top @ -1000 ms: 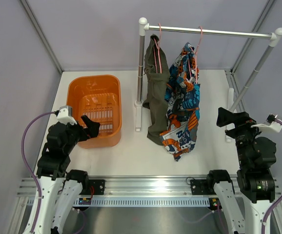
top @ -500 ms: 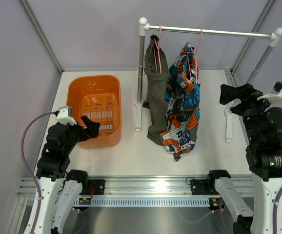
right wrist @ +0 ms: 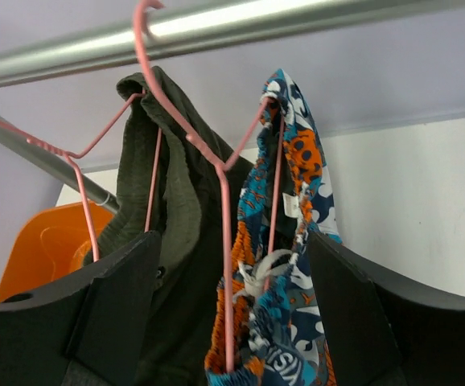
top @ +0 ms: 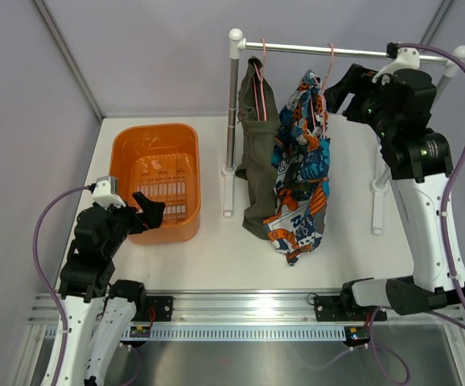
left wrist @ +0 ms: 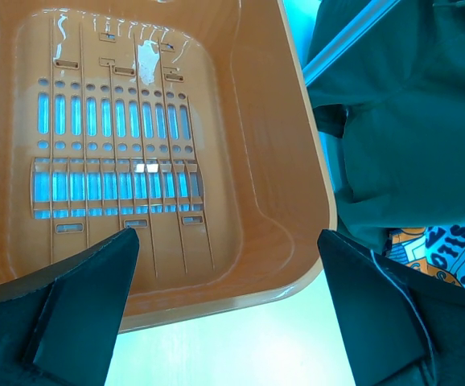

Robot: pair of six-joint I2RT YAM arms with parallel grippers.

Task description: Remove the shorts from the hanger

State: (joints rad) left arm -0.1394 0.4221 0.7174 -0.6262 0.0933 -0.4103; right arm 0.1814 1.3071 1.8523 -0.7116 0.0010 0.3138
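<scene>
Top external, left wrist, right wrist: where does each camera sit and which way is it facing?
Top external: above and behind the bases, looking down on the table; both arms show, left gripper low, right gripper up at the rail.
Left wrist: looks down into the orange basket; own open fingers frame it.
Right wrist: faces the pink hangers and printed shorts; own fingers below.
Shared: all three show the orange basket and olive shorts.
</scene>
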